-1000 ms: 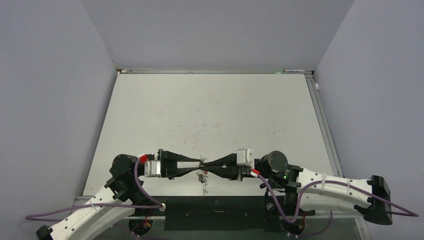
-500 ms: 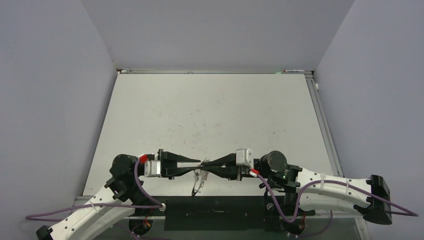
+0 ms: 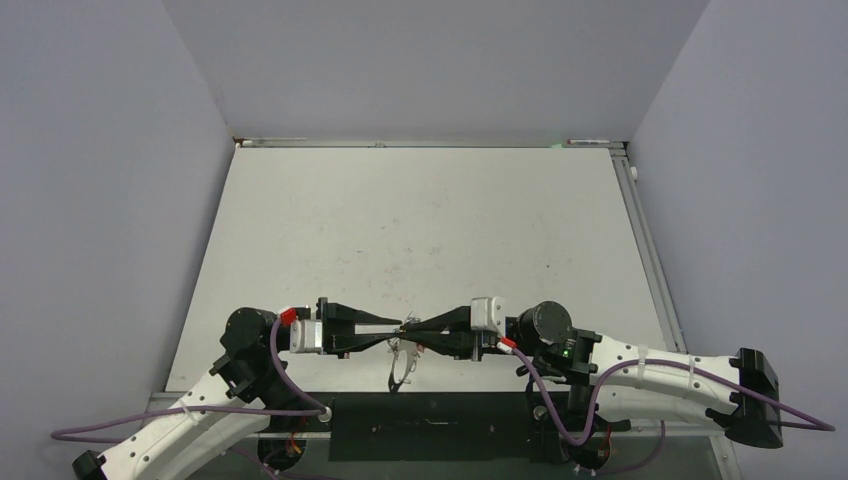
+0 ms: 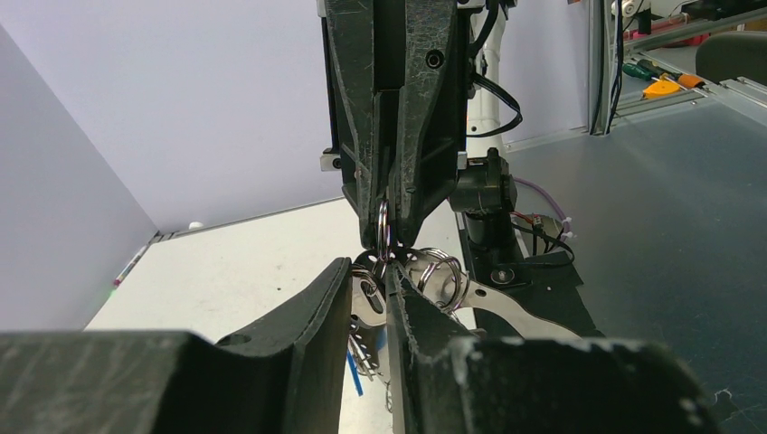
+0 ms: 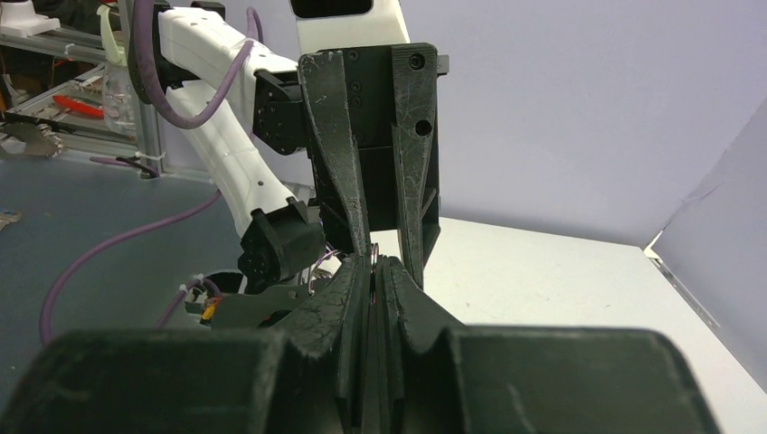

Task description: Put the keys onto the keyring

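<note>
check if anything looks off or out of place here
Nothing stands out. The right end effector pinches the keyring in mid-air, tip to tip with the left end effector; the keys dangle below, by the table's near edge. Nothing spilled or damaged.

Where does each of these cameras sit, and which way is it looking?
Top external: above and behind, looking down on the table; left arm, right arm show.
Left wrist: on the left arm, facing the right gripper; own fingers below.
Right wrist: on the right arm, facing the left gripper; own fingers below.
Shared: both wrist views show the keyring between the tips.
</note>
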`<state>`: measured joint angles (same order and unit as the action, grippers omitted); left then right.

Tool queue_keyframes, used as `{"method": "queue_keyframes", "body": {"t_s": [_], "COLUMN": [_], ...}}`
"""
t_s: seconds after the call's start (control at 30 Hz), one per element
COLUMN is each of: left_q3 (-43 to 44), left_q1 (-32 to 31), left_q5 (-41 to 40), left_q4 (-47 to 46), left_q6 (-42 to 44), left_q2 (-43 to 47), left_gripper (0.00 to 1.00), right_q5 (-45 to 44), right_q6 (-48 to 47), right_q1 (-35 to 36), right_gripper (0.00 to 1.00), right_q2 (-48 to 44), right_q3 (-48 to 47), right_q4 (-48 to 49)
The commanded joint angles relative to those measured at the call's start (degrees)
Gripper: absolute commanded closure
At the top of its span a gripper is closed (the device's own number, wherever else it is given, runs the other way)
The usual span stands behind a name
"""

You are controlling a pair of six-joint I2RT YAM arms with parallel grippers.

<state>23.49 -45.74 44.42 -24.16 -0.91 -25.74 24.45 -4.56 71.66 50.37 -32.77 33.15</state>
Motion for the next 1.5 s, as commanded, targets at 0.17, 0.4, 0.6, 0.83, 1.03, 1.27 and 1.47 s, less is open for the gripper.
{"method": "queue_keyframes", "body": {"t_s": [0.17, 0.4, 0.6, 0.83, 1.03, 1.27, 1.47], "left_q3": [0.5, 0.3, 0.2, 0.2, 0.4, 1.0, 3.1], "left_q1": [0.1, 0.1, 0.2, 0.1, 0.2, 0.2, 0.2], "left_q5": [1.3, 1.8, 2.1, 2.0, 0.7, -1.2, -2.6], "left_q4": [-1.9, -2.4, -2.6, -2.8, -2.5, -0.7, 3.8], "left_q6": [-0.8, -1.2, -1.5, -1.8, -1.9, -1.7, 0.6], "left_q2": [0.0, 0.1, 0.1, 0.0, 0.3, 0.9, 0.9], "left_gripper": [0.79, 0.72, 0.71, 0.74, 0.84, 1.0, 1.0], "right_q5": [0.3, -0.5, -1.4, -1.0, 0.0, 1.3, 0.6], "right_q6": [0.6, 0.2, 0.3, 0.3, 0.4, 0.3, 0.3], "right_q1": [-0.1, -0.1, -0.1, -0.2, -0.2, -0.2, -0.2], "right_gripper": [0.95, 0.95, 0.95, 0.95, 0.95, 0.95, 0.95], "right_q2": [0.6, 0.3, -1.0, -0.1, 0.9, 2.1, 2.0], "right_q3": [-0.7, -0.6, 0.2, 0.0, -0.4, -1.1, -2.7], "right_q4": [5.6, 5.3, 6.0, 5.7, 5.4, 4.4, 0.8]}}
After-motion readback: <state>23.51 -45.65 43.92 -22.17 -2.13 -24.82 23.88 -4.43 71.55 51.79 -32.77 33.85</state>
